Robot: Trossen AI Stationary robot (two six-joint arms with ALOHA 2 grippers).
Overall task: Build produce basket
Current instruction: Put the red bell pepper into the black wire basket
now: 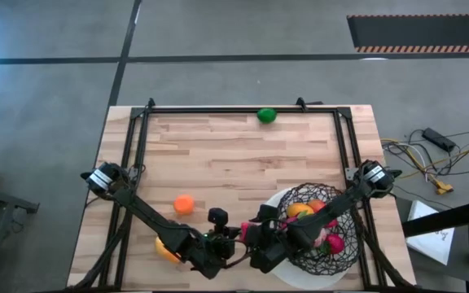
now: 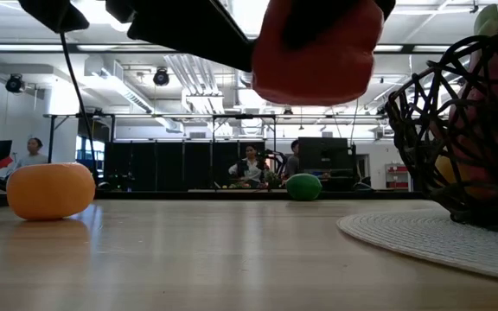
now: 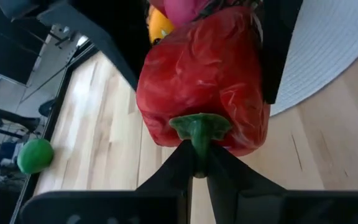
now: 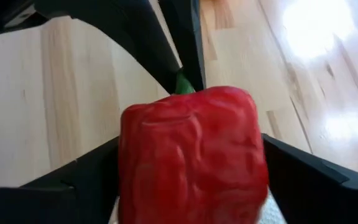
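A red toy pepper (image 3: pixel 204 81) with a green stem hangs in the air between my two grippers, clear of the table in the low view (image 2: pixel 314 52). My left gripper (image 3: pixel 196 165) is shut on its stem. My right gripper (image 4: pixel 191 168) is around its body. They meet near the table's near edge (image 1: pixel 247 236), just left of the black wire basket (image 1: pixel 320 232). The basket stands on a white round mat and holds orange, pink and red pieces. An orange ball (image 1: pixel 184 203) and a green piece (image 1: pixel 266 115) rest on the wood. My left gripper pinches the pepper's green stem (image 3: pixel 199 134) between its two fingertips, with the fingers pointing along the stem toward the body. The pepper is lifted clear of the table. My right gripper holds the pepper's red body (image 4: pixel 191 155) between its two fingers (image 4: pixel 92 174), one on each side, from the end opposite the stem.
A yellow-orange piece (image 1: pixel 167 248) lies under my left arm near the near edge. Black frame rails (image 1: pixel 137 138) run along the table's left, far and right sides. The middle of the wooden table (image 1: pixel 243 163) is bare. People sit in the room beyond the table.
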